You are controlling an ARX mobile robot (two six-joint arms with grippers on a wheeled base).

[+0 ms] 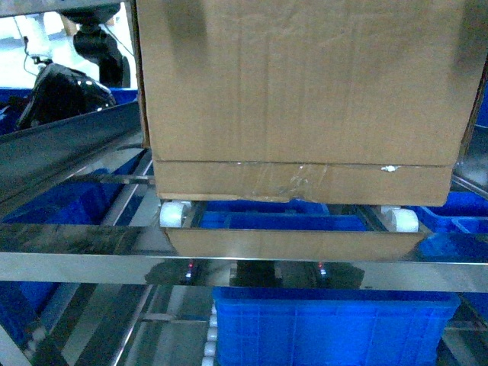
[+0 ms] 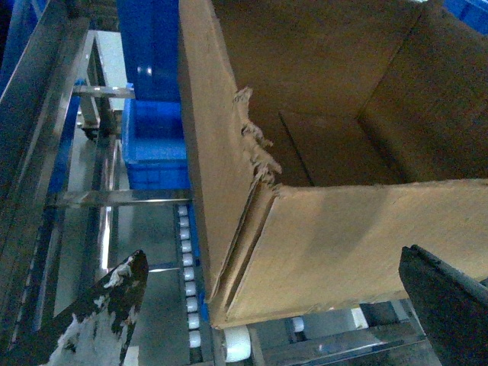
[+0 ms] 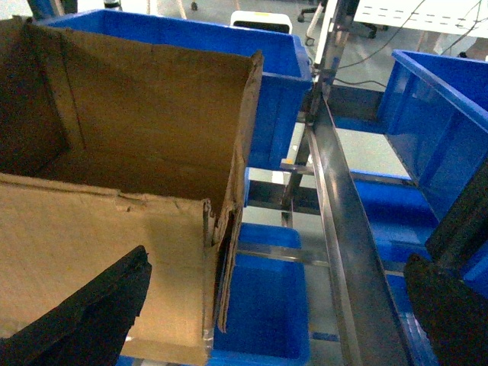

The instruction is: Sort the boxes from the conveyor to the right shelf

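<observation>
Left gripper point(image 2: 267, 305) black, white-scuffed finger; right gripper point(image 3: 282, 305) black.

Left hand point(image 2: 274, 305): open wide, one dark finger point(image 2: 99, 320) low at left with worn white patches, the other point(image 2: 450, 305) low at right, well apart.
Right hand point(image 3: 274, 305): open wide, one black finger point(image 3: 91, 313) at lower left, the other point(image 3: 450, 305) at lower right.
Arms: neither is clearly seen in the head view.

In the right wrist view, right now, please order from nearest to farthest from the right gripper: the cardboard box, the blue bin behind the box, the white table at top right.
1. Cardboard box: nearest, at the right gripper, lower left.
2. Blue bin: behind the box, center.
3. White table: farthest, top right.
</observation>
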